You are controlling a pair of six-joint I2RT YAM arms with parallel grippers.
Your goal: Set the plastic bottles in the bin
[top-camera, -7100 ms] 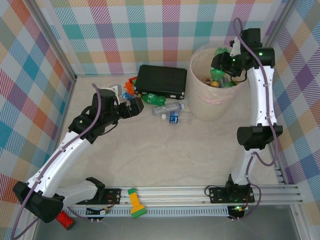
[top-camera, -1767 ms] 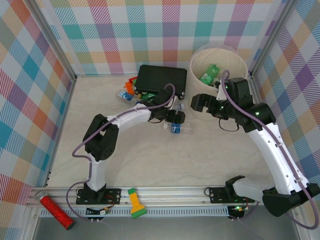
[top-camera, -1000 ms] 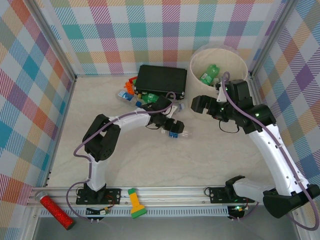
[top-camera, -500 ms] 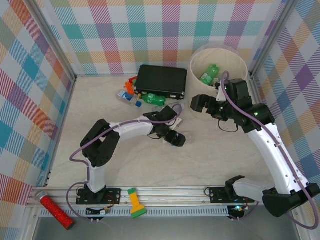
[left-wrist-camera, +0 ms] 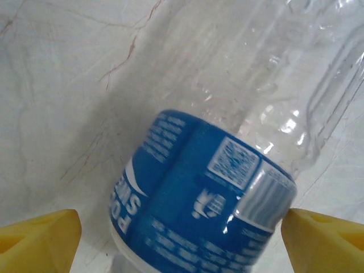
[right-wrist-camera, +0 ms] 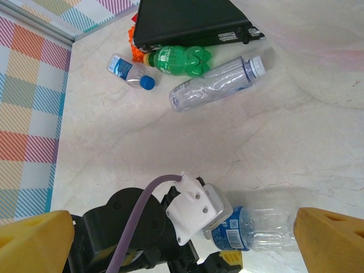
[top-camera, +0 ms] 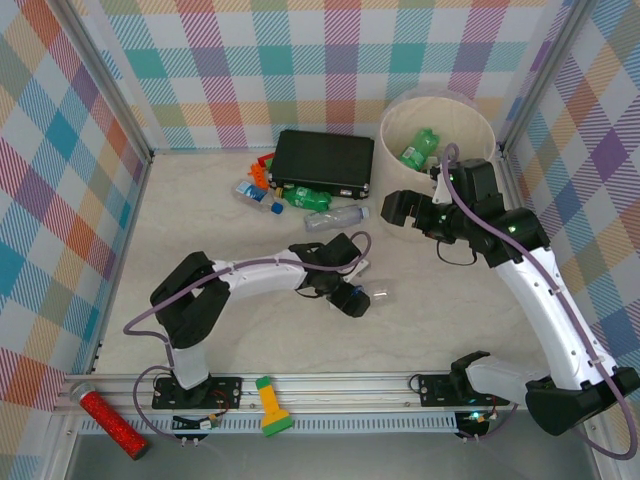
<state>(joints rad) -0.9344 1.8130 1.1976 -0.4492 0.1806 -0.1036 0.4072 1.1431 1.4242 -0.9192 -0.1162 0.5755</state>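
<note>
A clear bottle with a blue label point(top-camera: 372, 295) point(left-wrist-camera: 199, 193) point(right-wrist-camera: 250, 227) lies on the table. My left gripper point(top-camera: 352, 298) point(left-wrist-camera: 182, 242) straddles its labelled end, open: the right fingertip point(left-wrist-camera: 324, 242) is at the label's edge and the left fingertip point(left-wrist-camera: 40, 242) stands apart from it. Further back lie a clear bottle point(top-camera: 337, 217) point(right-wrist-camera: 213, 85), a green bottle point(top-camera: 305, 197) point(right-wrist-camera: 179, 60) and a small blue-capped bottle point(top-camera: 255, 196) point(right-wrist-camera: 128, 71). The bin point(top-camera: 458, 113) point(right-wrist-camera: 318, 51) at the back right holds a green bottle point(top-camera: 420, 148). My right gripper point(top-camera: 393, 209) point(right-wrist-camera: 185, 244) hangs open and empty in front of the bin.
A flat black case point(top-camera: 323, 160) point(right-wrist-camera: 187, 20) lies behind the bottles, with an orange toy point(top-camera: 260, 170) at its left corner. A yellow-green flashlight point(top-camera: 270, 405) and a red glittery cylinder point(top-camera: 108, 423) rest by the front rail. Checked walls close in three sides.
My left gripper has come toward the near edge, bringing the blue-labelled bottle away from the other bottles. Its jaws have narrowed a little. The right arm has moved from over the bin to in front of it.
</note>
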